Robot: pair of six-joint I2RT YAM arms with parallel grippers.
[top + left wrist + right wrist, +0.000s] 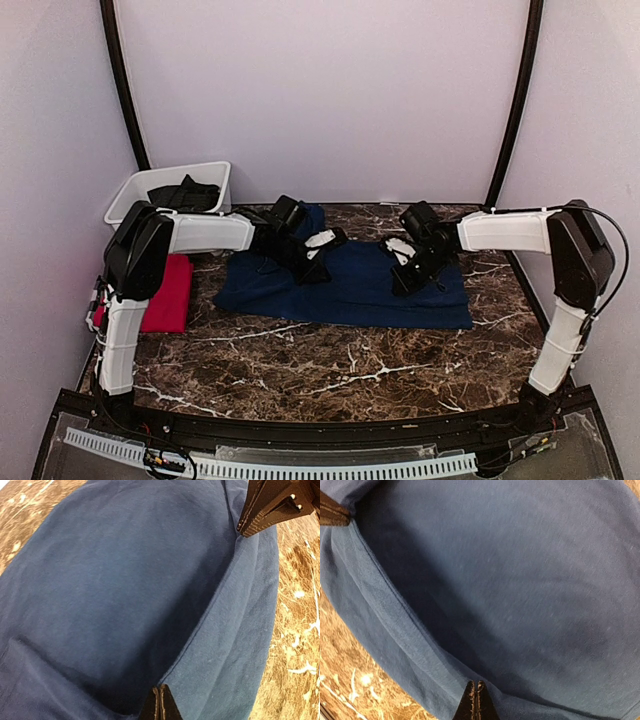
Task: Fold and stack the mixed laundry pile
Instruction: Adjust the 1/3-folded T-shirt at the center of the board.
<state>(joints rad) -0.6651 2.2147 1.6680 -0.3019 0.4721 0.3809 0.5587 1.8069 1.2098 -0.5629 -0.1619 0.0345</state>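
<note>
The left gripper (160, 701) and the right gripper (476, 698) were each shut tight, pinching the edge of the navy blue T-shirt (350, 295). The shirt lay spread below the jaws. A fold seemed to be starting. Next, both should open and let go of that edge.

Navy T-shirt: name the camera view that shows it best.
Top external: nearly the whole navy T-shirt shows, spread on the table. Each wrist view shows only close-up cloth and the edge pinched by the left gripper and right gripper.
</note>
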